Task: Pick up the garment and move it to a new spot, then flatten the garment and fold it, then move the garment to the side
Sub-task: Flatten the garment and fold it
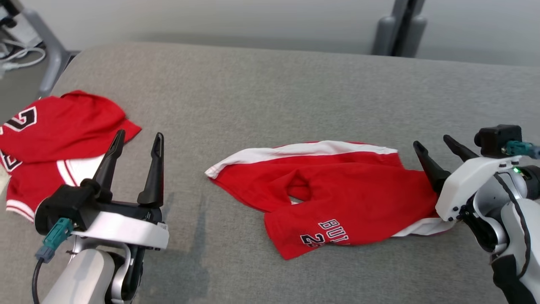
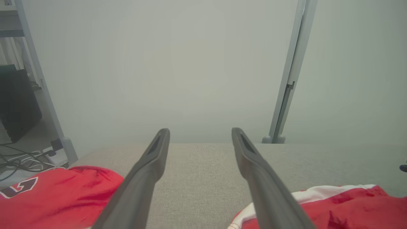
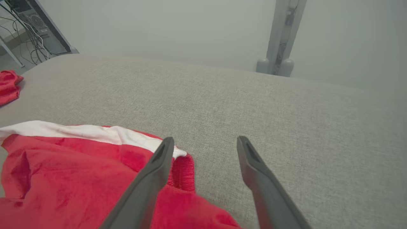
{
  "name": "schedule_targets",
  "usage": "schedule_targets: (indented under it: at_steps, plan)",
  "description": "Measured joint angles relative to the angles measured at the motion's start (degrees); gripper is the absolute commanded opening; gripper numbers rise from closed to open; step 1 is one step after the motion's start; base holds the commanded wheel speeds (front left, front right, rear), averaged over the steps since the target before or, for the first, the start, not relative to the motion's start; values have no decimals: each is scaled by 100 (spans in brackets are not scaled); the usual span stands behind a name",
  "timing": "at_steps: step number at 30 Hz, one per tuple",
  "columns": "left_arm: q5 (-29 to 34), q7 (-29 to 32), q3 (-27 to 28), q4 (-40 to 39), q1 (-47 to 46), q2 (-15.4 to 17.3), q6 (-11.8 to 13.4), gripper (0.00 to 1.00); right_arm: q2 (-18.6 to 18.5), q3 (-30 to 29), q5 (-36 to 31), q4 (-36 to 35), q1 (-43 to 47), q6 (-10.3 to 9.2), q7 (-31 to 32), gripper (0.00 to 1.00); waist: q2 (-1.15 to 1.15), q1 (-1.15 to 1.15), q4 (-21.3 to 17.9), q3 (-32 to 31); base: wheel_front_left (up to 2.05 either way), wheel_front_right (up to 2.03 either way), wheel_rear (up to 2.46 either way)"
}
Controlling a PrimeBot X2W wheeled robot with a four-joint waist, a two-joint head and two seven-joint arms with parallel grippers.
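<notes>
At the far left edge of the grey fabric-covered tabletop (image 1: 253, 93), a second red garment (image 1: 63, 126) is seen lying in a loose heap, marked with a dark, white-edged numeral and white bands along its hem. Just to its right the left pincer (image 1: 140, 135) is held above the tabletop with its two dark fingers spread wide and nothing between them; in the left wrist view the same pincer (image 2: 200, 130) is seen pointing across bare grey cloth, with red fabric on either side. The garment (image 1: 337, 190) is found right of the tabletop's middle, lying crumpled and partly folded over itself: red, with a broad white stripe along its far edge, another white strip at its near right corner, dark white-edged lettering near the front, and a small gap through which the grey cloth is seen. At its right edge the right pincer (image 1: 432, 142) is held spread and empty; in the right wrist view (image 3: 206, 139) its left finger is seen over the red fabric, its right finger over bare cloth.
</notes>
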Motion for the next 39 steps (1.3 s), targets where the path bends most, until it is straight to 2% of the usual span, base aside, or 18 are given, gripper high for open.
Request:
schedule_targets:
  at_steps: [6,12,13,14,15,16,24,31,36,39]
  plan:
    - [70,-51,-19,227,-229,-187,-134,100,-276,586,469,437,-382,0,514,100,0,0,313,294,0,0,0]
    - [172,-70,19,423,-350,-389,-260,100,-447,1073,982,654,-588,0,880,100,0,0,465,472,0,0,0]
    - [177,-73,27,448,-354,-417,-268,100,-455,1136,1025,667,-604,0,890,88,0,0,464,484,0,0,0]
    - [199,-74,40,461,-365,-452,-294,100,-467,1184,1084,687,-631,0,890,48,0,0,463,495,0,0,0]
    - [225,-74,56,466,-383,-481,-315,100,-478,1217,1143,694,-665,0,878,28,0,0,460,507,0,0,0]
    - [237,-74,77,472,-408,-499,-336,100,-486,1233,1192,694,-691,0,840,0,0,0,457,518,0,0,0]
    - [407,-75,292,544,-438,-634,-416,100,-608,1260,1418,467,-903,0,303,0,0,0,352,512,0,0,0]
    - [500,-75,422,554,-366,-659,-487,100,-803,1137,1261,-285,-972,0,226,0,0,0,87,415,0,0,0]
    - [549,-75,479,542,-302,-647,-506,100,-868,764,977,-1171,-269,0,424,0,0,0,-137,341,0,0,0]
    - [563,-76,504,538,-236,-630,-497,100,-738,434,762,-1650,409,0,584,0,0,0,-261,304,0,0,0]
